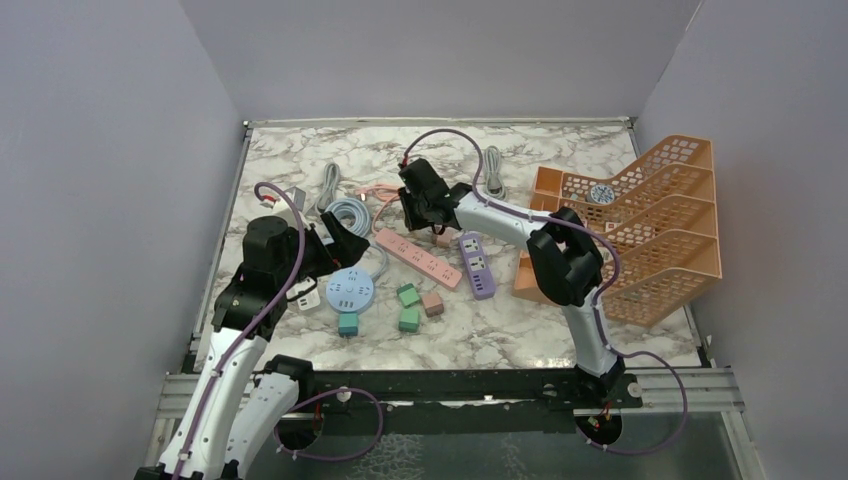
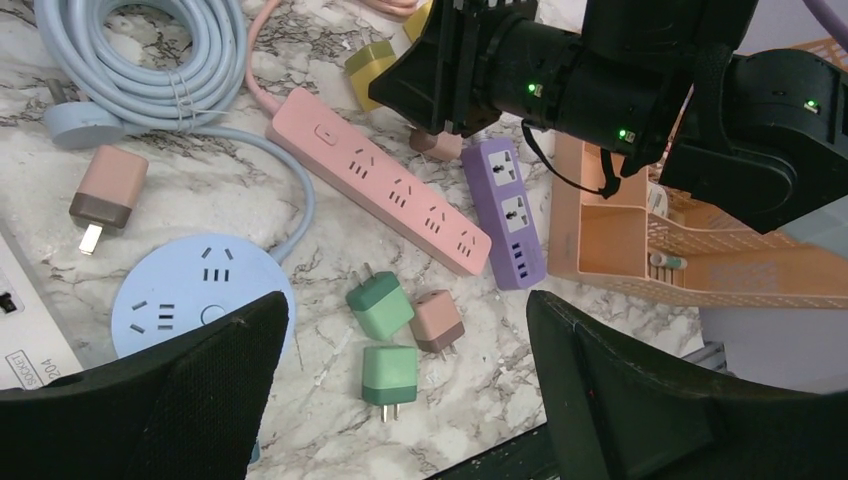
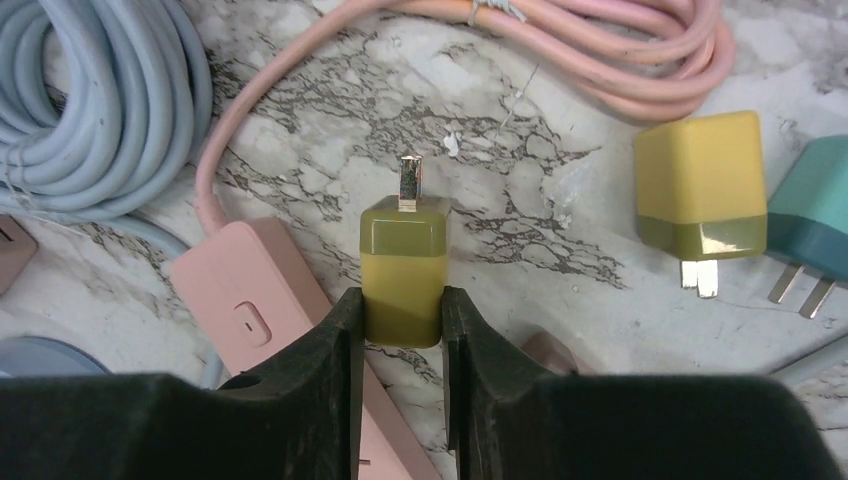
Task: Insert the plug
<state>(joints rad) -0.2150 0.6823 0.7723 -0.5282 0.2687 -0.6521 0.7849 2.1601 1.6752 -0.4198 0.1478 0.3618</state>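
Note:
A yellow plug [image 3: 403, 260] is pinched between the fingers of my right gripper [image 3: 403, 310], its metal prongs pointing away from the wrist. It hangs just above the marble top, beside the switch end of the pink power strip [image 3: 255, 300]. From above, the right gripper [image 1: 420, 205] is at the far end of that pink strip [image 1: 418, 257], with a purple strip [image 1: 477, 264] to its right. My left gripper [image 2: 408, 310] is open and holds nothing, hovering near the round blue socket and the blue cable coil.
A second yellow plug [image 3: 700, 190] and a teal plug [image 3: 810, 215] lie to the right, below a coiled pink cable [image 3: 600, 50]. A blue cable coil [image 3: 90, 100] lies left. A round blue socket [image 2: 195, 290] and an orange file rack [image 1: 640, 230] are also on the table.

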